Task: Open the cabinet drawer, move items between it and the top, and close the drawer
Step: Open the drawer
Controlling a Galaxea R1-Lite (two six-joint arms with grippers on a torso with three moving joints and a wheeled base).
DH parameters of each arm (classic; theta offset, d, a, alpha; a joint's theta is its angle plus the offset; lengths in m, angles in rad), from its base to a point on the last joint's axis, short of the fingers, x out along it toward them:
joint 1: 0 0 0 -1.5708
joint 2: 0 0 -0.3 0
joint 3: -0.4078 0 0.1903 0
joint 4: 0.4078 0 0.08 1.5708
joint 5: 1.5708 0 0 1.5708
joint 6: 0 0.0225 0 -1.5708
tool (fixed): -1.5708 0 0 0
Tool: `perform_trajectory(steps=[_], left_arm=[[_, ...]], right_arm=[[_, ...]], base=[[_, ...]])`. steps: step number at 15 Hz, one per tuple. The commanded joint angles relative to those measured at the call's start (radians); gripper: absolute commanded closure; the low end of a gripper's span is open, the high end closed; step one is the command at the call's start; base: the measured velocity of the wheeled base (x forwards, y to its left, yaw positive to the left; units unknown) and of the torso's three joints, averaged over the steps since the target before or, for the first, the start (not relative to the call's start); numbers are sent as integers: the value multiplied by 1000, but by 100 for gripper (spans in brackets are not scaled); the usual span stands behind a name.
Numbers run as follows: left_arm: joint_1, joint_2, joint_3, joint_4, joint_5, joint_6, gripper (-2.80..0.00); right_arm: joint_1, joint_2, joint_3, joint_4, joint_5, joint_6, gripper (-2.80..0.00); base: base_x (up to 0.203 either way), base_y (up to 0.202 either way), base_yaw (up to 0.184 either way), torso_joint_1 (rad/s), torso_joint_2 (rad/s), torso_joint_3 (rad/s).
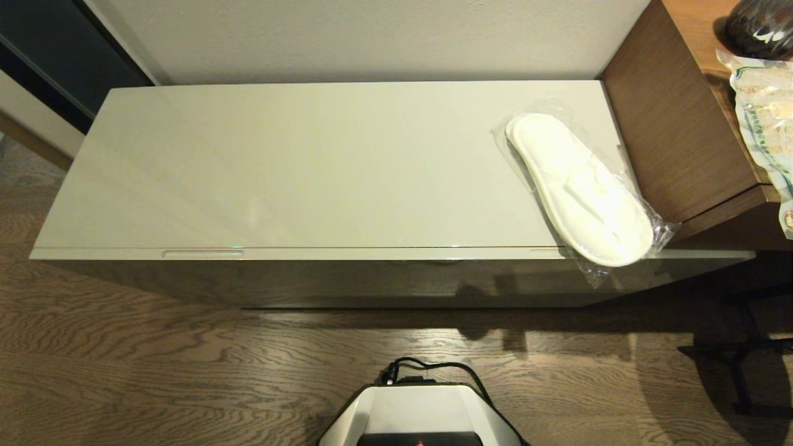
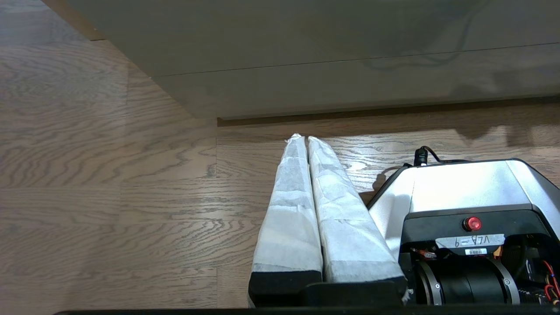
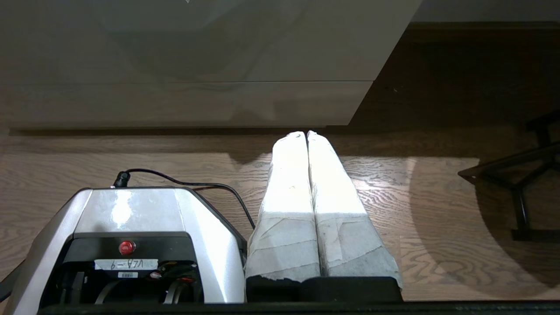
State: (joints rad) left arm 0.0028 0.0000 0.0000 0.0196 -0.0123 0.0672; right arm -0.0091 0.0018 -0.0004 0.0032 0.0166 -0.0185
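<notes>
Left pincer [image 2: 306,139]: hanging low beside the robot base [image 2: 459,188], over the wood floor [image 2: 109,175], padded fingers pressed together, gripping nothing. Right pincer [image 3: 306,134]: hanging likewise on the base's other side, fingers pressed together, empty. Neither is showing in the head view.

Cabinet drawer [image 1: 396,275]: sitting fully shut, dark glossy front flush under the slab; one handle slot [image 1: 202,253] showing at near left, the other at near right partly covered by the bag.

Top [image 1: 297,167]: carrying one bag of slippers [image 1: 579,186] at its right end, lying diagonally just beside the brown desk [image 1: 675,118], its near tip overhanging the front edge.

Step in hand, by judgement: opening is not yet begun. The next move is calling for a pincer rising to a handle slot, hooking it and pulling toward the robot, while avoiding the overhanging bag.
</notes>
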Motion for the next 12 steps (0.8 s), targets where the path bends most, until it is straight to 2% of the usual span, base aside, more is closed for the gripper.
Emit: perform_trajectory(steps=[1,5,8,10,12], left_arm=[[0,2,0,0,0,0,0],[0,2,0,0,0,0,0],[0,2,0,0,-1,1,0],[0,2,0,0,2,0,0],[0,2,0,-1,2,0,0]], right_arm=[[0,1,2,0,0,-3,0],[0,1,2,-5,-4,-8,0],[0,1,-14,36,-13,-8,0],[0,1,-44,124,-6,-9,0],[0,1,-44,124,-6,-8,0]], base=[[0,0,0,0,0,0],[0,0,0,0,0,0],[0,0,0,0,0,0],[0,0,0,0,0,0],[0,0,0,0,0,0]])
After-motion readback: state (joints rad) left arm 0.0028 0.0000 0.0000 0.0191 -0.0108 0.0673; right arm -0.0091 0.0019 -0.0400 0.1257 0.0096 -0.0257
